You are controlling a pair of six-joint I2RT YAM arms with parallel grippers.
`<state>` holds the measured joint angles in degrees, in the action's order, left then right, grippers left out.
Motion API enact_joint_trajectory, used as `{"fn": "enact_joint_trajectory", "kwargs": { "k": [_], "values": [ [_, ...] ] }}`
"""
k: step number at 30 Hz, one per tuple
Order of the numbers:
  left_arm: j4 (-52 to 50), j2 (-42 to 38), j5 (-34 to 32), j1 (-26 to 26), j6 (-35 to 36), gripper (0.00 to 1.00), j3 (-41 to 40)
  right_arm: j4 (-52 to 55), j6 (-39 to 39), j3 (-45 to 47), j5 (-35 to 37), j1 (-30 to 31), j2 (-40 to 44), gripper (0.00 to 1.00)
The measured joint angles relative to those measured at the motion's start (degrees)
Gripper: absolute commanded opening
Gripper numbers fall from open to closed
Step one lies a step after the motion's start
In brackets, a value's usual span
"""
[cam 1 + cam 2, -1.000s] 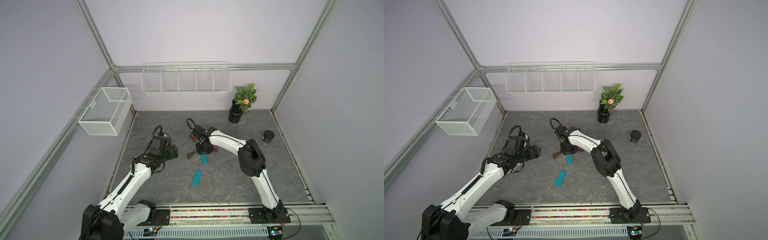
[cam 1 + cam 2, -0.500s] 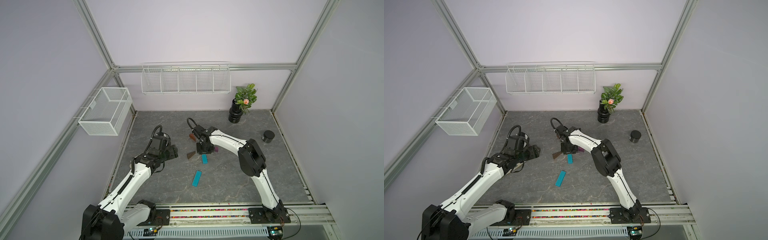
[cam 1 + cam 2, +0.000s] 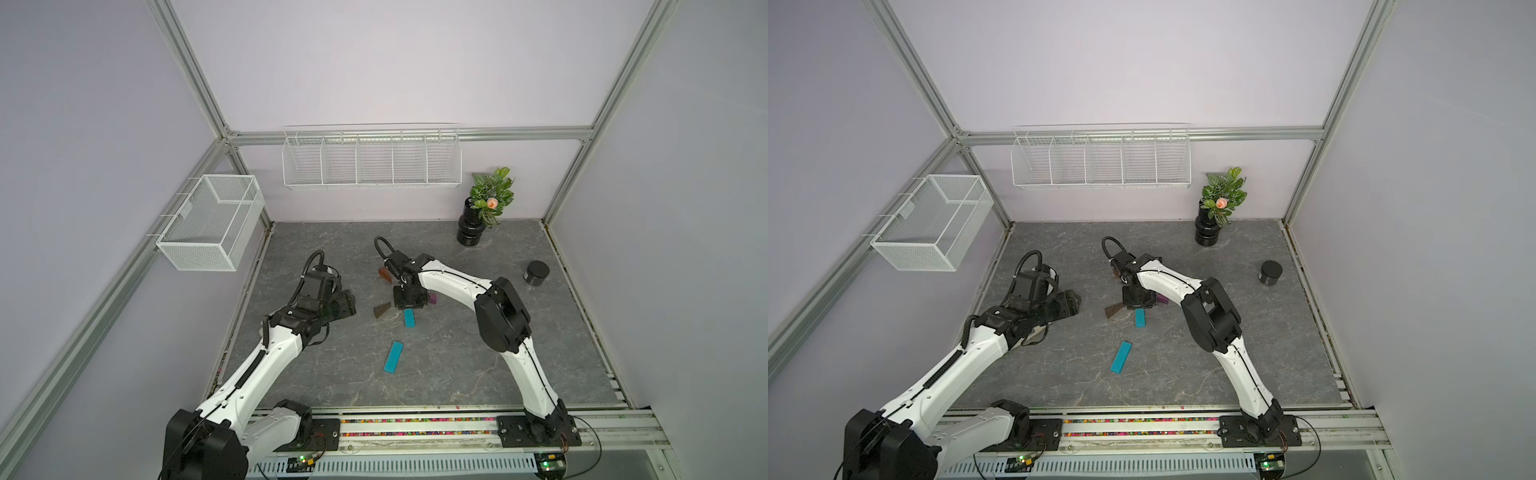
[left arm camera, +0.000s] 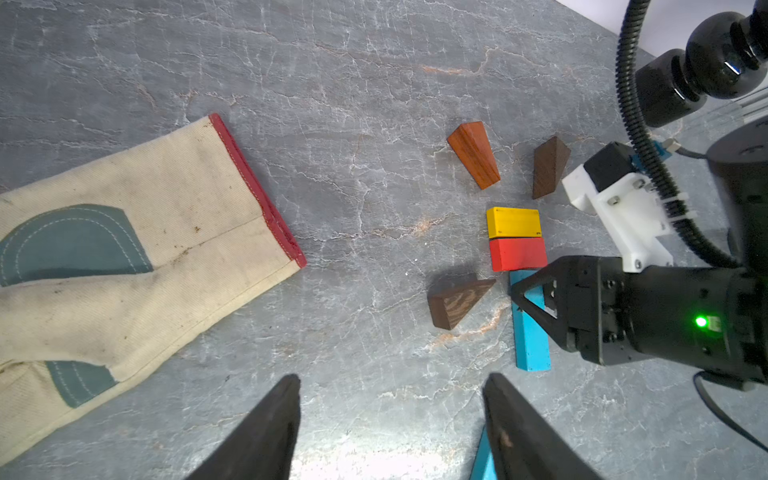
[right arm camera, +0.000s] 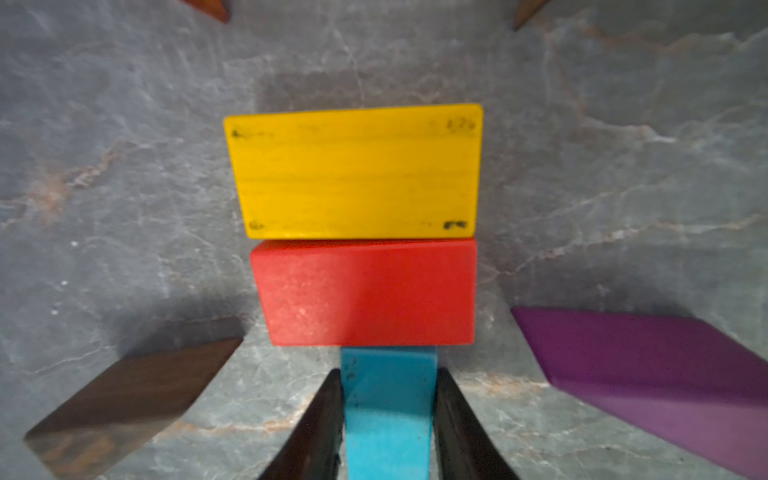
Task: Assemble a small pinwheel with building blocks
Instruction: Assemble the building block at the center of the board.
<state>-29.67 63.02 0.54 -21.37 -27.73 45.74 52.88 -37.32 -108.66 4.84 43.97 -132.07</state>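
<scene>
The yellow block (image 5: 355, 172) and red block (image 5: 365, 293) lie flat, long sides touching. A teal bar (image 5: 388, 399) butts against the red block's edge, and my right gripper (image 5: 388, 374) is shut on it, a finger against each side. A purple wedge (image 5: 648, 382) and a dark brown wedge (image 5: 124, 399) lie loose beside the red block. Two more brown wedges (image 4: 473, 153) (image 4: 548, 166) lie beyond the yellow block. The second teal bar (image 3: 393, 356) lies apart, nearer the front. My left gripper (image 4: 390, 376) hovers open and empty to the left.
A beige glove (image 4: 124, 257) lies under my left arm. A black round jar (image 3: 536, 272) stands at the right. A black vase with a plant (image 3: 471, 228) stands at the back wall. Wire baskets (image 3: 372, 156) (image 3: 208, 222) hang on the back and left walls.
</scene>
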Motion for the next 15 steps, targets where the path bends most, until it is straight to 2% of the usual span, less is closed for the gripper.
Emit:
{"fn": "enact_joint_trajectory", "kwargs": {
  "k": [15],
  "values": [
    [0.00,0.00,0.02,0.00,0.00,0.72,0.00,-0.46,0.02,0.00,-0.17,0.00,0.00,0.39]
  ]
}}
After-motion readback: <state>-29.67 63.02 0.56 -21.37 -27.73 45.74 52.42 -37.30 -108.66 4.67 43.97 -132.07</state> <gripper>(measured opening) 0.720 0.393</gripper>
